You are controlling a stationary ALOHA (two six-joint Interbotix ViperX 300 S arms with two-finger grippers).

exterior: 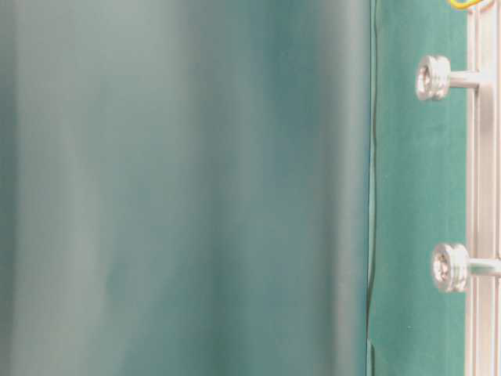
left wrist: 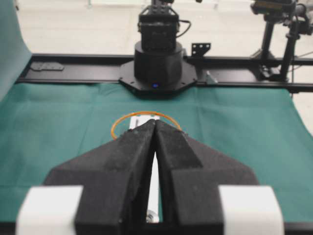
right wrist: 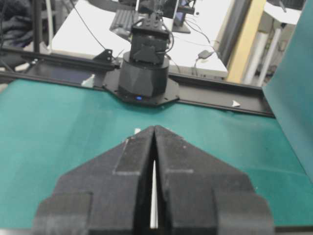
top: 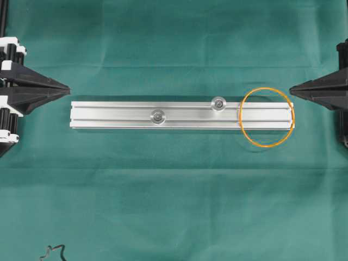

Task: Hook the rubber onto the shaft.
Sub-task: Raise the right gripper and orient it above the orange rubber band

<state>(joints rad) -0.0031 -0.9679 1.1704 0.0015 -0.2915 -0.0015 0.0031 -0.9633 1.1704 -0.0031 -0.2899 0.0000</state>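
The thin orange rubber band (top: 243, 102) lies loose as a round loop over the right end of the silver aluminium rail (top: 109, 115). Two silver shafts stand on the rail, one near its middle (top: 158, 116) and one further right (top: 218, 103), just left of the band. My left gripper (top: 68, 87) is shut and empty, just off the rail's left end. My right gripper (top: 291, 87) is shut and empty, just off the rail's right end, next to the band. The band also shows in the left wrist view (left wrist: 117, 123), beyond the fingertips (left wrist: 146, 128).
A black squiggly cord (top: 53, 253) lies at the front left corner of the green cloth (top: 174, 190). The table-level view shows both shafts (exterior: 433, 77) (exterior: 449, 267) side-on against the rail. Each arm's black base (left wrist: 157, 63) stands beyond the cloth's ends.
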